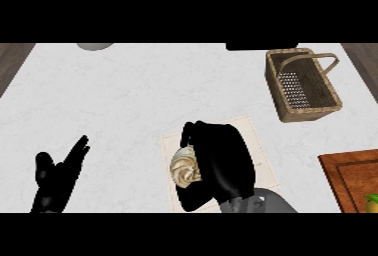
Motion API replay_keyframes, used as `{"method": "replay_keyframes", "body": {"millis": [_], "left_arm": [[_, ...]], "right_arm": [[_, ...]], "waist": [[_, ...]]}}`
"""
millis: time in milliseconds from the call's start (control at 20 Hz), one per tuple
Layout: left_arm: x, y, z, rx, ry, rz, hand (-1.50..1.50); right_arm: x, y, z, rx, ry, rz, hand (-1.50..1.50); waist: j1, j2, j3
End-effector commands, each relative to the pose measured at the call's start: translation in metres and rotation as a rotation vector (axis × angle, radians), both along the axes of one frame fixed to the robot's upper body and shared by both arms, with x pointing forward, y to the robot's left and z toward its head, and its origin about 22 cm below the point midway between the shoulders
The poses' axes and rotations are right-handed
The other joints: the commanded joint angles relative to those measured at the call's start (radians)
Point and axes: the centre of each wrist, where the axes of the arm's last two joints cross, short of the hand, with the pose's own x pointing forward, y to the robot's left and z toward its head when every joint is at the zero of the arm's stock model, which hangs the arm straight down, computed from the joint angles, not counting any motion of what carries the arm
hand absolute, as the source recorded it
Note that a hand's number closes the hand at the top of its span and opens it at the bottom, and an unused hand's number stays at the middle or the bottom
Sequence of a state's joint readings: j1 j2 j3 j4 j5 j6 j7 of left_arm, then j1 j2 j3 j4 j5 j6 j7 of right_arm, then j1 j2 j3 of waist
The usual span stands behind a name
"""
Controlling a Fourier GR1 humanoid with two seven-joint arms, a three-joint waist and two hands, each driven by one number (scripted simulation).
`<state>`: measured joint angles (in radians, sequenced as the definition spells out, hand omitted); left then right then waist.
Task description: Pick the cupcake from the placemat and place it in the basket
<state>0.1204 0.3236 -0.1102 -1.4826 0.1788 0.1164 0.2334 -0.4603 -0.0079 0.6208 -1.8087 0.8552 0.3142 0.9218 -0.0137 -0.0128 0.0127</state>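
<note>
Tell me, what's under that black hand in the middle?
A cupcake with pale swirled frosting, on a beige placemat. The right hand curls round it, hiding its right side and base.

R hand point(221, 160) sits at centre, back of hand upward, fingers and thumb curled round the cupcake point(186, 168). Its grey forearm point(260, 202) enters from lower edge. L hand point(57, 176) rests lower left, fingers straight, pointing up.
</note>
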Motion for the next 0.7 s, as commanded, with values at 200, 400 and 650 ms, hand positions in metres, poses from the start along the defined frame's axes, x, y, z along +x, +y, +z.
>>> {"method": "replay_keyframes", "body": {"millis": [200,400,650], "left_arm": [[-0.002,0.002,-0.011,-0.023,0.093,0.020,0.00],[-0.013,0.000,-0.021,-0.011,0.099,0.016,0.00],[-0.020,0.007,-0.018,-0.035,0.122,0.030,0.00]], "right_arm": [[-0.036,-0.030,0.099,0.515,-0.285,-0.118,1.50],[-0.037,-0.047,0.134,0.565,-0.314,-0.224,1.50],[-0.018,-0.055,0.177,0.539,-0.402,-0.353,1.50]], "waist": [[0.004,0.004,-0.014],[0.006,0.005,-0.015],[0.008,0.002,-0.015]]}}
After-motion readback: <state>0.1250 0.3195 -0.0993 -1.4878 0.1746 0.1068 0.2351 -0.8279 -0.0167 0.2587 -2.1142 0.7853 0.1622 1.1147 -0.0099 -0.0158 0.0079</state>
